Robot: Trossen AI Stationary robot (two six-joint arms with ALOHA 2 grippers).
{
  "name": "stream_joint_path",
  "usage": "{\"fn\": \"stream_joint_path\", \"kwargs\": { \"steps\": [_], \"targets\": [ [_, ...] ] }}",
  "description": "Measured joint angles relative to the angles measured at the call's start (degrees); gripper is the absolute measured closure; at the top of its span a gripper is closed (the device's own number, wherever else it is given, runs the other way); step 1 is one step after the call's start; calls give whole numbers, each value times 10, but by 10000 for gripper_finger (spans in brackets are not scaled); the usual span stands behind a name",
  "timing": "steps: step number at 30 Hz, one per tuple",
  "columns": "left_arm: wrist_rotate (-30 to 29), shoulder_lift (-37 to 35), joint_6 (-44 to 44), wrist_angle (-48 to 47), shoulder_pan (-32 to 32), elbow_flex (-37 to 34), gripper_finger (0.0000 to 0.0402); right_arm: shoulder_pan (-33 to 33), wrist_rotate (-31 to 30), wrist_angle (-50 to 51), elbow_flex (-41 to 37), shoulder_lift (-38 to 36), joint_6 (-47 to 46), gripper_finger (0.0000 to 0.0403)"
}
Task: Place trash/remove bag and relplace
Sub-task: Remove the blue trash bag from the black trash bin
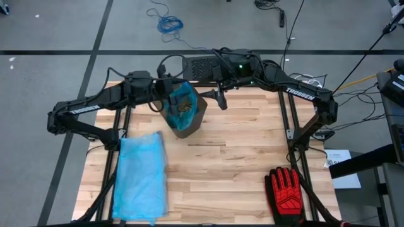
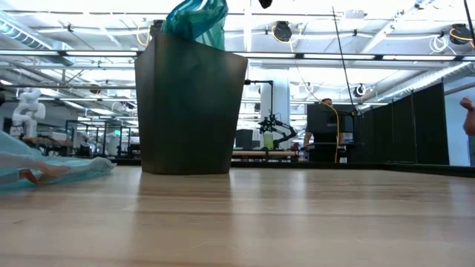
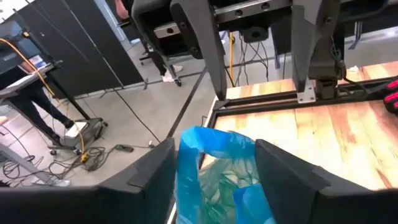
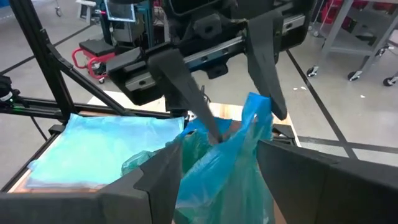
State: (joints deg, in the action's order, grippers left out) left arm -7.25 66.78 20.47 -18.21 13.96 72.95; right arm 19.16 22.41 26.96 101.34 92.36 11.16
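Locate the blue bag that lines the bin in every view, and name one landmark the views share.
High view: blue bag in the dark bin, table's far middle.
Low view: bunched top above the bin's rim.
Left wrist view: between the near fingers.
Right wrist view: same.
Shared landmark: the wooden table top.

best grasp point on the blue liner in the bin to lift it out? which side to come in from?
Likely the bunched blue plastic standing above the rim of the dark bin, at the liner top. Come from above: the bin walls hide the rest, and only this gathered peak sticks up free. The left gripper and right gripper each straddle a raised fold of it, fingers open on either side.
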Motion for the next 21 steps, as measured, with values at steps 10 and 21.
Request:
{"fn": "stream_joint_path", "kwargs": {
  "steps": [10, 21],
  "targets": [
    [15, -7, 15, 2, -1, 0, 330, 0, 0, 19, 0, 0, 14, 202],
    [42, -14, 24, 5, -1, 23, 399, 25, 78, 82, 0, 27, 146, 202]
  ]
}}
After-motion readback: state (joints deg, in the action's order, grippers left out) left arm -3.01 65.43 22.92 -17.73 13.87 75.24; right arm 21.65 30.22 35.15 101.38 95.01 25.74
